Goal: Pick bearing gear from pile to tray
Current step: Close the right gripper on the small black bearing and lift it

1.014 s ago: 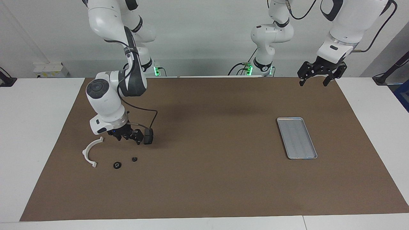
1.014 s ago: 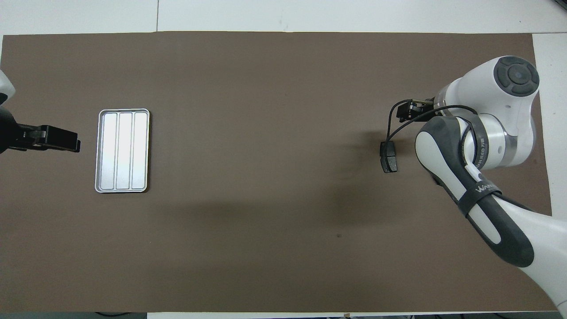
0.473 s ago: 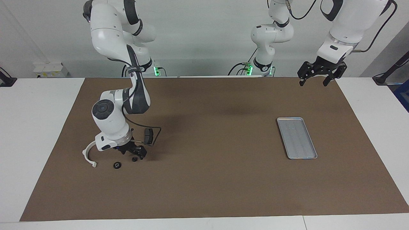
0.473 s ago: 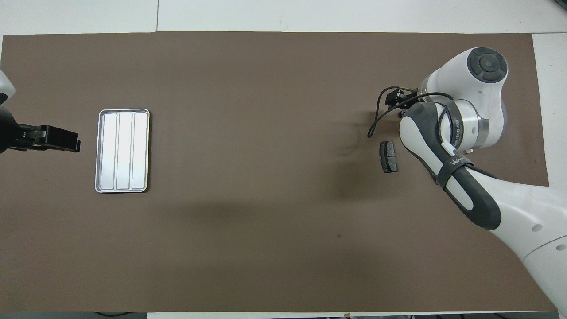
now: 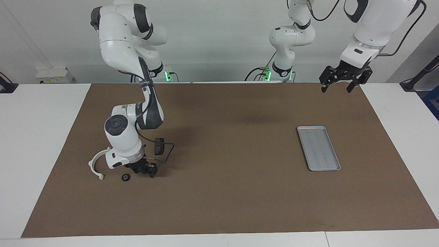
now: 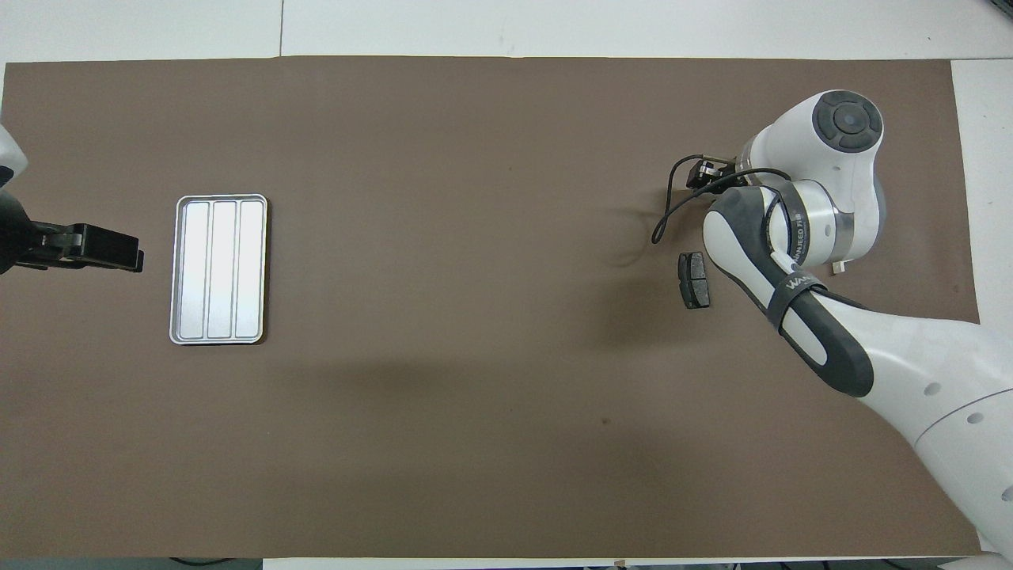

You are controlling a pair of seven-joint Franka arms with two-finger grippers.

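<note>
Right end effector [image 5: 146, 170] has dropped onto the pile, grip unclear; left [image 5: 337, 86] released; tray [image 5: 318, 148] bare.

right gripper [image 5: 147, 170] lowered to table, left gripper [image 5: 336, 84] raised, open

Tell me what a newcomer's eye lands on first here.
The right gripper is down at the mat among small parts: a white curved bracket, a black ring and a dark plate. The silver tray lies bare toward the left arm's end, where the left gripper waits, raised, jaws open.
</note>
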